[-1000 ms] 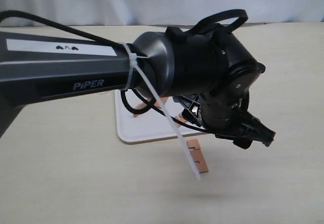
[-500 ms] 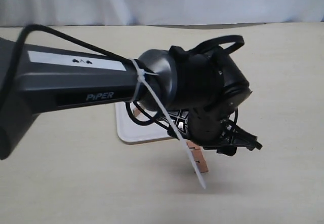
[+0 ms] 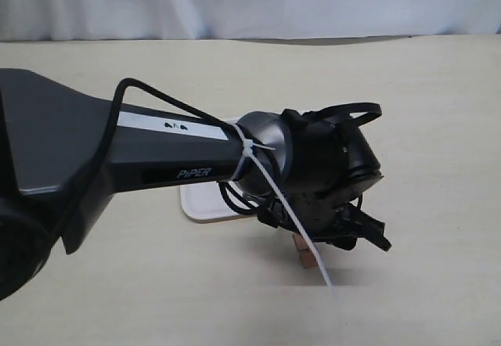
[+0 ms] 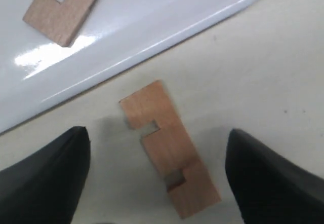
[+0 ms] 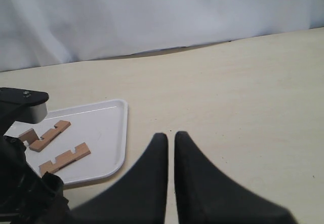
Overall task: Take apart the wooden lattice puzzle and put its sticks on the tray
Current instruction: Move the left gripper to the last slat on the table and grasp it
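Observation:
No assembled lattice puzzle shows; its sticks lie apart. One notched reddish-brown stick (image 4: 169, 148) lies flat on the table just off the rim of the white tray (image 4: 152, 26). My left gripper (image 4: 157, 132) is open and low over it, one dark finger on each side and neither touching it. The exterior view shows only the end of this stick (image 3: 304, 254), under the left gripper (image 3: 368, 236). At least three sticks (image 5: 48, 135) (image 5: 65, 158) lie on the tray (image 5: 109, 133). My right gripper (image 5: 170, 135) is shut on nothing, above bare table to the tray's right.
The long black left arm (image 3: 156, 158) stretches across the tray (image 3: 203, 205) and hides most of it in the exterior view. A loose white cable tie (image 3: 301, 228) hangs from its wrist. White cloth (image 5: 152, 16) closes off the table's far edge.
The left arm has dropped and swung down, carrying its gripper low over the stick on the table. That stick has not moved.

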Tool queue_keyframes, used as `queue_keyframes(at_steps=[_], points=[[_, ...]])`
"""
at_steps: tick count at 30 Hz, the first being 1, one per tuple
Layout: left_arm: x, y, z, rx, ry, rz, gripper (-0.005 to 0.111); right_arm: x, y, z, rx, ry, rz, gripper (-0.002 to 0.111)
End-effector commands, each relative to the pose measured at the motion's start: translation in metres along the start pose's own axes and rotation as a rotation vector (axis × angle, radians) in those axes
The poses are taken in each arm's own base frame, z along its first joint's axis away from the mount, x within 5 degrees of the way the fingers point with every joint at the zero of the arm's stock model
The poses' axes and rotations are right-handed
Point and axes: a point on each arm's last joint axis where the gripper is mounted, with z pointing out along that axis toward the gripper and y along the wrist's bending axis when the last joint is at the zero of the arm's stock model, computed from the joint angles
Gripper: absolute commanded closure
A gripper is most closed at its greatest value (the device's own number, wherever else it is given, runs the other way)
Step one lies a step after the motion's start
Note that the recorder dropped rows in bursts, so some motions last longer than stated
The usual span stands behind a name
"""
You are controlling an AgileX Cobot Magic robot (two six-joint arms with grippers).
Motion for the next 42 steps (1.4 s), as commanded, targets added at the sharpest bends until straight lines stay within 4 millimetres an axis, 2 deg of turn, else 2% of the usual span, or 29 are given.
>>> queue_keyframes(at_steps=[1,9,14,15,16,17,18,19,20,22,27,29,34,38,39,40,41,42], points=[[-0.003,-0.003,0.001,0.023,-0.037,-0.023,0.037,0.000,-0.001,0.001,0.008,-0.001,0.002,0.104],[0.002,-0.005,0.018,0.013,-0.009,-0.052,0.037,0.000,-0.001,0.001,0.008,-0.001,0.002,0.104],[0.001,-0.005,0.019,0.013,-0.018,-0.064,0.038,0.000,-0.001,0.001,0.008,-0.001,0.002,0.104],[0.001,-0.005,0.019,0.011,-0.017,-0.064,0.041,0.000,-0.001,0.001,0.008,-0.001,0.002,0.104],[0.001,-0.005,0.019,0.011,-0.017,-0.064,0.057,0.000,-0.001,0.001,0.008,-0.001,0.002,0.104],[0.001,-0.005,0.019,0.011,-0.017,-0.064,0.065,0.000,-0.001,0.001,0.008,-0.001,0.002,0.104],[0.002,-0.005,0.019,0.014,-0.014,-0.056,0.088,0.000,-0.001,0.001,0.008,-0.001,0.002,0.104],[0.002,-0.005,0.018,0.018,-0.012,-0.034,0.103,0.000,-0.001,0.001,0.008,-0.001,0.002,0.104],[0.001,-0.005,0.014,0.028,-0.018,-0.016,0.107,0.000,-0.001,0.001,0.008,-0.001,0.002,0.104],[-0.004,-0.006,0.000,0.062,-0.050,-0.007,0.107,0.000,-0.001,0.001,0.008,-0.001,0.002,0.104],[-0.029,-0.009,-0.067,0.157,-0.186,0.078,0.107,0.000,-0.001,0.001,0.008,-0.001,0.002,0.104],[-0.030,-0.008,-0.073,0.142,-0.183,0.099,0.107,0.000,-0.001,0.001,0.008,-0.001,0.002,0.104],[-0.025,-0.003,-0.065,0.065,-0.127,0.129,0.107,0.000,-0.001,0.001,0.008,-0.001,0.002,0.104],[-0.019,-0.006,-0.042,0.039,-0.061,0.125,0.102,0.000,-0.001,0.001,0.008,-0.001,0.002,0.104],[-0.016,-0.006,-0.032,0.019,-0.039,0.130,0.092,0.000,-0.001,0.001,0.008,-0.001,0.002,0.104],[-0.015,-0.006,-0.027,0.007,-0.028,0.133,0.087,0.000,-0.001,0.001,0.008,-0.001,0.002,0.104],[-0.014,-0.006,-0.020,-0.012,-0.018,0.142,0.072,0.000,-0.001,0.001,0.008,-0.001,0.002,0.104],[-0.013,-0.006,-0.019,-0.014,-0.016,0.143,0.067,0.000,-0.001,0.001,0.008,-0.001,0.002,0.104]])
